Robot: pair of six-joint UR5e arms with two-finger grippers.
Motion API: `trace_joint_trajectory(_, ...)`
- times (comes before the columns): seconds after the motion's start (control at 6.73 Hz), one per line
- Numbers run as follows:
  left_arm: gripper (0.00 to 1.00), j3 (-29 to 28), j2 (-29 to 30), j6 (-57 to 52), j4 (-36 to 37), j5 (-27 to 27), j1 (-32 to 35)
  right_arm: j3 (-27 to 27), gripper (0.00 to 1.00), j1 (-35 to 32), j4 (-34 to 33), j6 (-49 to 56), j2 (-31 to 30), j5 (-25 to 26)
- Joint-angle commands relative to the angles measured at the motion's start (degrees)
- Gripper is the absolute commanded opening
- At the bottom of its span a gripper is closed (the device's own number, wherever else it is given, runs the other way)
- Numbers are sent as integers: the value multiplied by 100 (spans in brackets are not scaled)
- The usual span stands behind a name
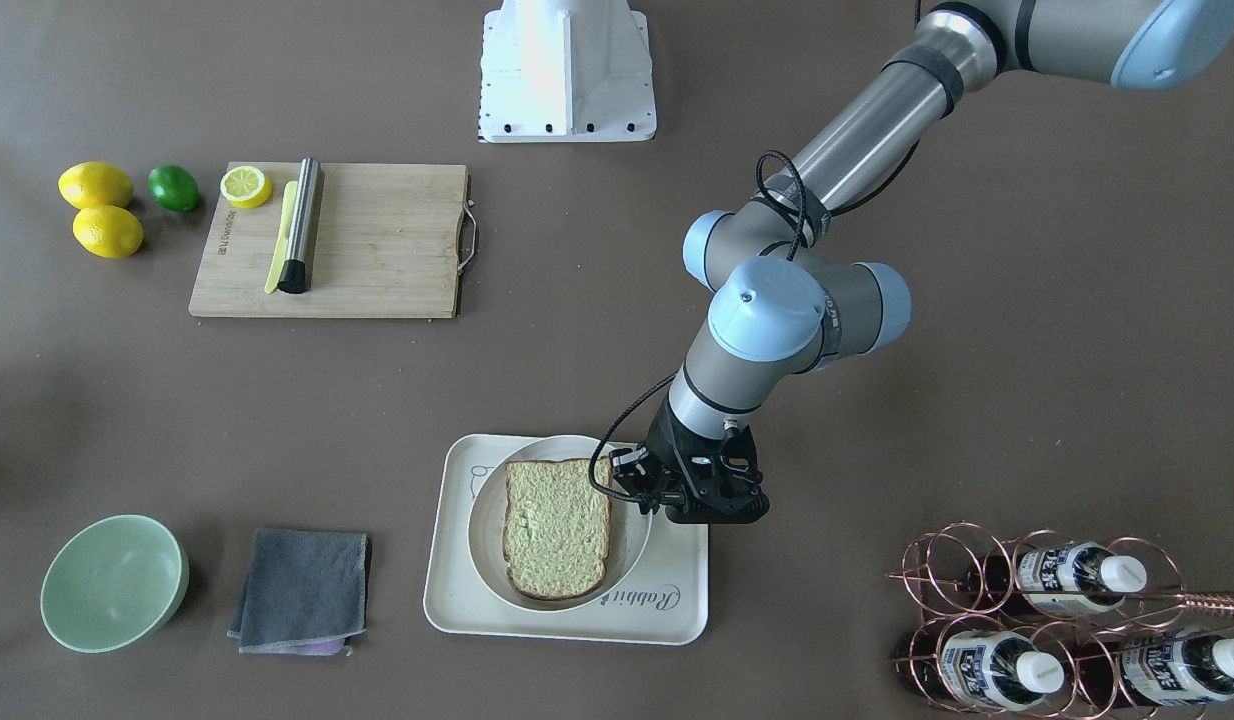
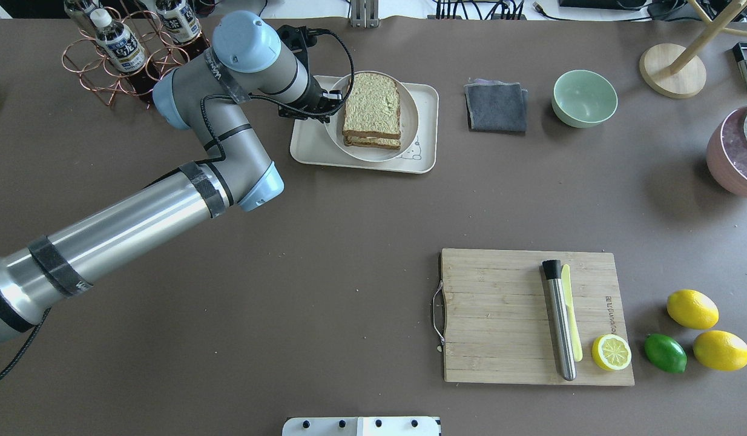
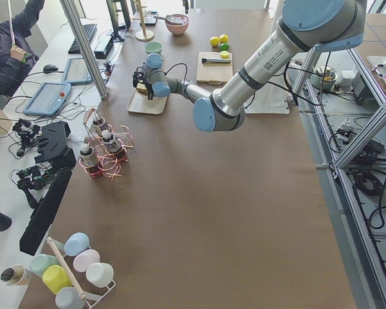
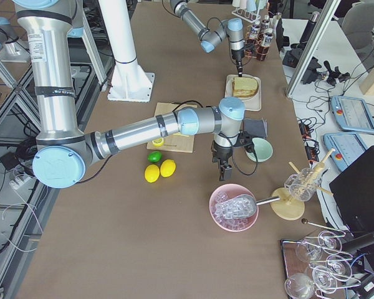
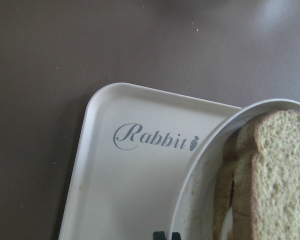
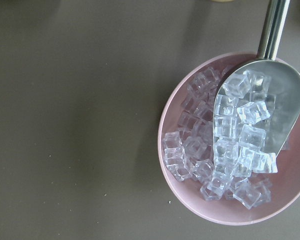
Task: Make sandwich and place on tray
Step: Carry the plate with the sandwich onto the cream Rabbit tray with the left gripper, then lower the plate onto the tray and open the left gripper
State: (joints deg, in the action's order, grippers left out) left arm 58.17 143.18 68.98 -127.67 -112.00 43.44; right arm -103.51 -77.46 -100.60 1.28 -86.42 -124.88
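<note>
Seen from behind the robot, left to right across the brown surface (image 2: 349, 242). Far left: a copper wire rack (image 2: 116, 60) holding bottles. Beside it, the left arm reaches to the tray (image 2: 310, 145), a cream rounded rectangle with "Rabbit" script. A white plate (image 2: 413, 115) is held over the tray, and the sandwich (image 2: 371, 103) lies in that plate: two greenish-tan slices stacked, with a pale layer at the near edge. The left claw (image 2: 336, 97) sits at the plate's left rim. From its wrist camera, its fingertips (image 5: 159, 235) appear drawn close, pinching that rim. Right of the tray: a folded grey cloth (image 2: 496, 108), then a green bowl (image 2: 584, 98). Nearer the robot: a wooden cutting board (image 2: 500, 315) carrying a steel cylinder (image 2: 560, 321) and a lemon half (image 2: 611, 352). Beside the board are a lime (image 2: 665, 353) and two lemons (image 2: 692, 309). Far right: a pink bowl (image 2: 733, 157) of ice cubes. The right claw (image 4: 224, 167) hangs beside it, spread wide.
</note>
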Motion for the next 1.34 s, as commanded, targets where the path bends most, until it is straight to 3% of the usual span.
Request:
trace_joint_trajectory(0.0,0,19,-27,-25,-3,3,-3,225,100,-6,14,-13,-33,-19)
trace_joint_trajectory(0.15,0,19,-27,-25,-3,12,-3,278,100,-6,5,-22,-42,-27)
trace_joint_trajectory(0.3,8,19,-27,-25,6,90,-3,452,100,-76,14,-31,-42,-262)
trace_joint_trajectory(0.45,37,19,-27,-25,6,117,-3,767,100,-285,14,-22,-7,-700)
trace_joint_trajectory(0.59,75,19,-27,-25,6,126,6,875,100,-496,14,-22,2,-956)
trace_joint_trajectory(0.74,97,19,-27,-25,6,126,24,911,100,-716,-21,-22,-7,-950)
trace_joint_trajectory(1.04,97,245,-36,-17,23,117,137,955,100,-1156,5,-5,-59,-880)
trace_joint_trajectory(1.19,97,752,-392,-25,84,39,251,964,100,-1245,-21,-13,-86,-897)
